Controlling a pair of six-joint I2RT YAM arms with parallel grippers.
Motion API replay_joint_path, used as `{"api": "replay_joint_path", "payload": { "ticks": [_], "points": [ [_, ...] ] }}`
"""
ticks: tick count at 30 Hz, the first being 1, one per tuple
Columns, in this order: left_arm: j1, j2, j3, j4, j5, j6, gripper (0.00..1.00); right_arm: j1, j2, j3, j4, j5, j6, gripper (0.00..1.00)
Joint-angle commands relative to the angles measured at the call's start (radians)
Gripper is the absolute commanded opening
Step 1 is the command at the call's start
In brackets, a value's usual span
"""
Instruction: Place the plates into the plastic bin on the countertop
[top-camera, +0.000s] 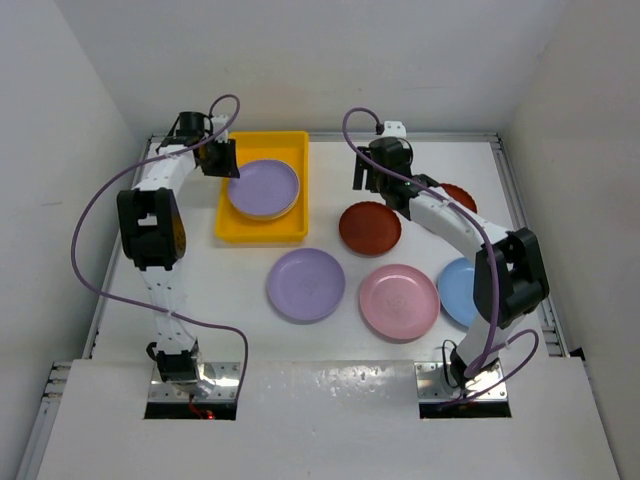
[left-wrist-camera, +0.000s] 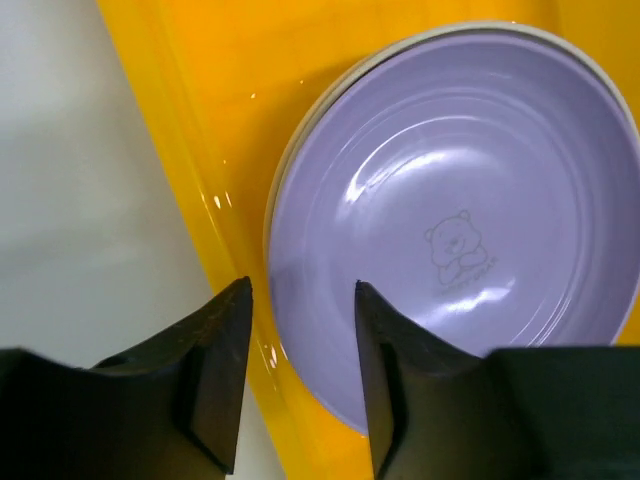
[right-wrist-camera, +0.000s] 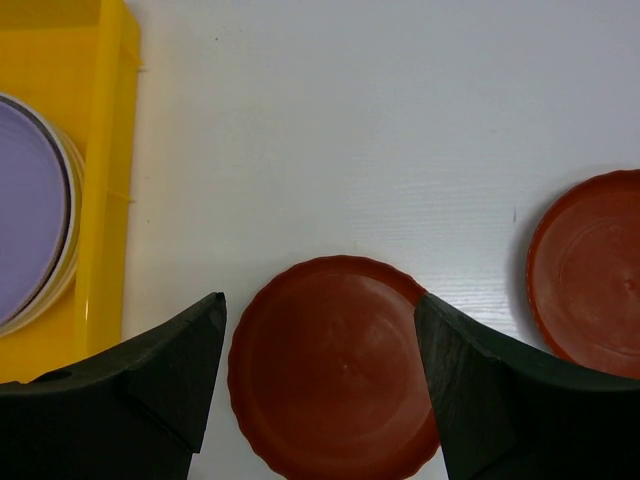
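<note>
The left gripper stood partly open over the lavender plate in the yellow bin — the right gripper gaped wide above a brown-red plate.

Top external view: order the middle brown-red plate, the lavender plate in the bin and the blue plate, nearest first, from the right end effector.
From the right end effector:
1. Brown-red plate, right by it, mid-table.
2. Lavender plate, in the yellow bin, to its left.
3. Blue plate, far right, toward the near edge.

White countertop: yellow bin plus five loose plates.
</note>
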Motion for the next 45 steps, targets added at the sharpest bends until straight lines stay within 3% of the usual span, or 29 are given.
{"api": "replay_joint_path", "payload": {
  "ticks": [1, 3, 7, 11, 14, 19, 22, 29, 33, 35, 40, 44, 45],
  "points": [
    [-0.012, -0.014, 0.019, -0.030, -0.055, 0.045, 0.49, -0.002, -0.038, 0.016, 0.004, 0.018, -0.012, 0.75],
    [-0.023, -0.023, 0.030, -0.041, -0.055, 0.071, 0.57, -0.004, -0.044, 0.011, 0.001, 0.016, -0.017, 0.75],
    [-0.044, -0.034, 0.030, -0.041, -0.092, 0.106, 0.58, 0.037, -0.044, 0.003, -0.057, -0.086, -0.178, 0.77],
    [-0.056, -0.046, 0.040, -0.050, -0.115, 0.106, 0.58, 0.091, -0.050, -0.038, -0.201, -0.312, -0.251, 0.75],
    [-0.056, -0.074, 0.051, -0.059, -0.124, 0.106, 0.58, 0.143, -0.055, -0.124, -0.255, -0.426, -0.219, 0.71],
    [-0.046, -0.144, 0.051, -0.059, -0.124, 0.106, 0.58, 0.215, -0.023, -0.219, -0.232, -0.433, -0.147, 0.71],
    [-0.026, -0.190, 0.040, -0.059, -0.124, 0.097, 0.58, 0.240, 0.034, -0.228, -0.216, -0.428, -0.124, 0.66],
    [-0.007, -0.284, -0.018, -0.069, -0.144, 0.116, 0.59, 0.238, 0.091, -0.256, -0.186, -0.505, -0.107, 0.38],
    [-0.007, -0.307, -0.058, -0.069, -0.167, 0.116, 0.59, 0.229, 0.083, -0.290, -0.173, -0.500, -0.115, 0.17],
    [0.003, -0.307, -0.058, -0.069, -0.177, 0.116, 0.59, 0.222, 0.080, -0.284, -0.201, -0.519, -0.132, 0.00],
    [0.013, -0.307, -0.067, -0.069, -0.177, 0.116, 0.59, 0.228, -0.040, -0.268, -0.273, -0.624, -0.283, 0.00],
    [0.033, -0.307, -0.043, -0.069, -0.186, 0.116, 0.59, 0.228, -0.099, -0.175, -0.420, -0.793, -0.417, 0.00],
    [0.033, -0.307, -0.042, -0.069, -0.186, 0.116, 0.59, 0.225, -0.101, -0.084, -0.455, -0.809, -0.429, 0.00]
  ]
}}
